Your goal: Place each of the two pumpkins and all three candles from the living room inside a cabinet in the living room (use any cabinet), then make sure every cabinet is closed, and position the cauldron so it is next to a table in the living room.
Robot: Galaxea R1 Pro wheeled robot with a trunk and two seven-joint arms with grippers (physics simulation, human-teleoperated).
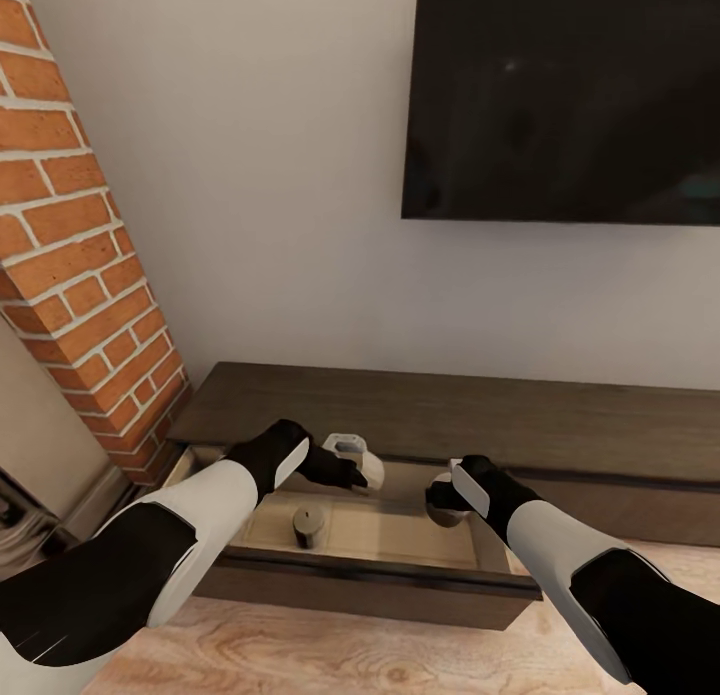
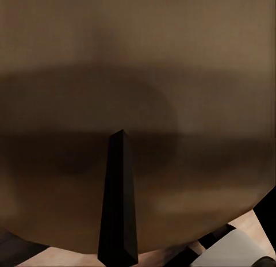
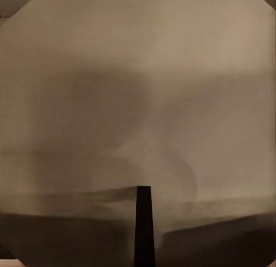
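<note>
Surroundings: a red brick column [image 1: 80, 235] is rising at the left, a pale wall [image 1: 260, 175] is running behind, and a large dark screen [image 1: 565, 95] is hanging on it above the unit. Pale wood floor [image 1: 330, 655] is showing in front.
Cabinet: the long, low, dark brown cabinet [image 1: 450, 415] is standing against the wall; its leftmost drawer [image 1: 390, 535] is standing pulled out, showing a pale inside.
Candle in drawer: a short, grey-brown candle [image 1: 308, 526] is standing upright on the drawer floor, near the front left, apart from both grippers.
Left gripper: the left gripper [image 1: 365, 470] is hovering over the back of the open drawer with a pale, stubby candle-like object [image 1: 352, 453] at its tip; the head view is suggesting a grip, but whether the jaws are closing on it cannot be told. In the left wrist view one dark finger [image 2: 118, 203] is crossing a blurred brown surface.
Right gripper: the right gripper [image 1: 445, 495] is hanging over the drawer's right part, a round pale shape under it; the state of its jaws cannot be told. The right wrist view is showing one finger [image 3: 144, 227] against blurred tan.
In the way: both forearms are covering parts of the drawer.
</note>
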